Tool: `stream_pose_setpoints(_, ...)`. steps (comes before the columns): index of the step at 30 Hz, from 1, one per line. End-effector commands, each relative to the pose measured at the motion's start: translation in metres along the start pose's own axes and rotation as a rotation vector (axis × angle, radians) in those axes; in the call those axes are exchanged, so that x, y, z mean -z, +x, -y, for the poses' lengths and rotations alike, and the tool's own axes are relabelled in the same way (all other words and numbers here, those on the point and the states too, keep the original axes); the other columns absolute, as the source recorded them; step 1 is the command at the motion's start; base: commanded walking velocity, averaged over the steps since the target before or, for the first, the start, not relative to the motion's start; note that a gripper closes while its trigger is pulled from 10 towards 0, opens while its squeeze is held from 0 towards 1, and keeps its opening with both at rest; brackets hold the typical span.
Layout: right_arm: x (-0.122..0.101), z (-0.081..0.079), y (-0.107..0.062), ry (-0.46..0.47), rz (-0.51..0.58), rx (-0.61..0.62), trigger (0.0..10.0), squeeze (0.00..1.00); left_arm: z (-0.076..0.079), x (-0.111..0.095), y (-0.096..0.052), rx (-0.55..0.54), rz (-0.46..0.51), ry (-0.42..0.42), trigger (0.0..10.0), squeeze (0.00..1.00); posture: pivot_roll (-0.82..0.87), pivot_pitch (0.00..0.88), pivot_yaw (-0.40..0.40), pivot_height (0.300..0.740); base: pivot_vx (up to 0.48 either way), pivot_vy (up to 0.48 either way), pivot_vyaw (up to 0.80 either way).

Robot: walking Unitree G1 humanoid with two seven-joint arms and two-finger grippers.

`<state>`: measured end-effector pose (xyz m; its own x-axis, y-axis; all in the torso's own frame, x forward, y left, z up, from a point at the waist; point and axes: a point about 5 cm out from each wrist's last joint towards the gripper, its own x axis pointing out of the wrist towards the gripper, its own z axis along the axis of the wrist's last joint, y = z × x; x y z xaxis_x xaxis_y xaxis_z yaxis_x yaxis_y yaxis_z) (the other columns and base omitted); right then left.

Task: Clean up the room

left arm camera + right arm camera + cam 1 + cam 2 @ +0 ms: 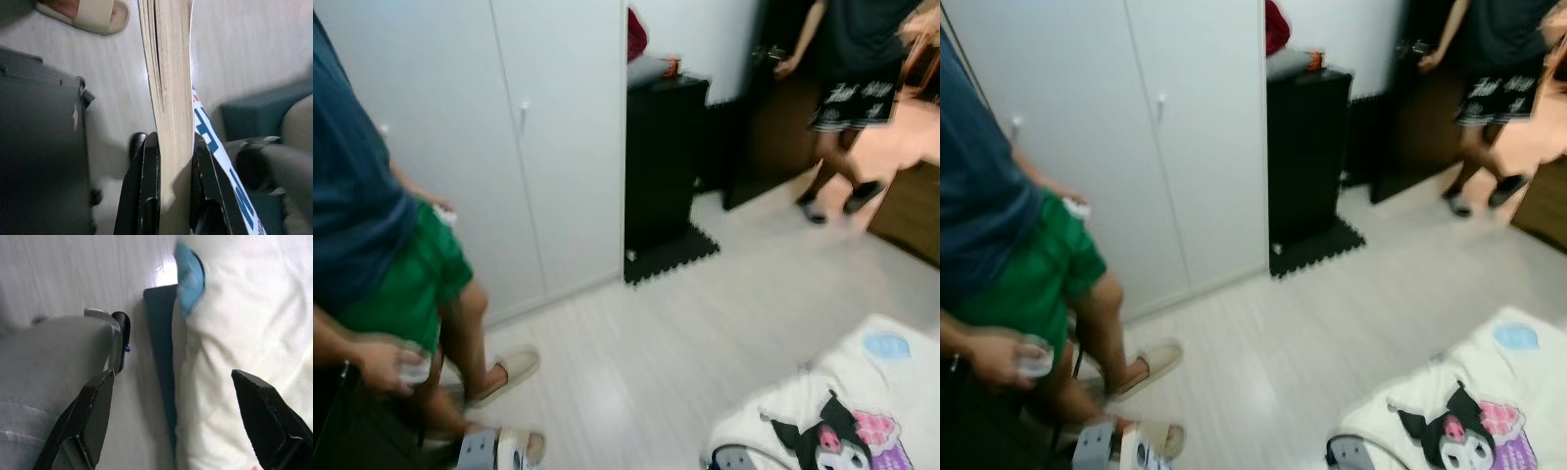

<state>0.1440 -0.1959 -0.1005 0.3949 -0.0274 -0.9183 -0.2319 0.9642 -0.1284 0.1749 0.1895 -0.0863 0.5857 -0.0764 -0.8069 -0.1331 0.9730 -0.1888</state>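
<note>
The left end effector [171, 196] has two long, flat, glossy black fingers [144, 196]. The right end effector [181, 426] has matte black, wedge-shaped fingers [93, 416] tapering to blunt tips, beside a silver-grey rounded limb [49, 362].

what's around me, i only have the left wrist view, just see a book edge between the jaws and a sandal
Observer: A person in green shorts stands close on your left; that sandal is theirs.
Operator: anyone else in the room
Observer: Yes, a second person in dark clothes is far ahead on the right, by a dark door.
Operator: what's the right arm doing
Observer: The right gripper hangs with its jaws wide open and nothing between them, over the edge of a white blanket.
Operator: where could the book go
Observer: I can't tell. A tall black cabinet stands ahead beside white wardrobe doors.
</note>
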Motion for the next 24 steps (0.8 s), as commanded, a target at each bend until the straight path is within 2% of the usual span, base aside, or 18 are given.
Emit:
stream_pose_setpoints(1, -0.007, -0.006, 0.001, -0.001, 0.018, -0.021, 10.0, 0.00, -0.009, 0.011, -0.004, -0.025, -0.046, 0.018, 10.0, 0.00, -0.04, 0.000, 0.005, 0.740, 0.307, 0.000, 0.00)
stream_pose_setpoints(17, -0.002, -0.009, 0.001, -0.049, -0.004, -0.049, 10.0, 0.00, -0.007, 0.014, -0.004, -0.022, -0.054, 0.020, 10.0, 0.00, -0.04, 0.000, -0.004, 0.740, 0.311, 0.000, 0.00)
stream_pose_setpoints(24, 0.003, -0.010, 0.000, -0.036, -0.028, -0.059, 10.0, 0.00, -0.007, 0.016, -0.004, -0.021, -0.058, 0.020, 10.0, 0.00, -0.04, 0.000, -0.009, 0.740, 0.313, 0.000, -0.76)
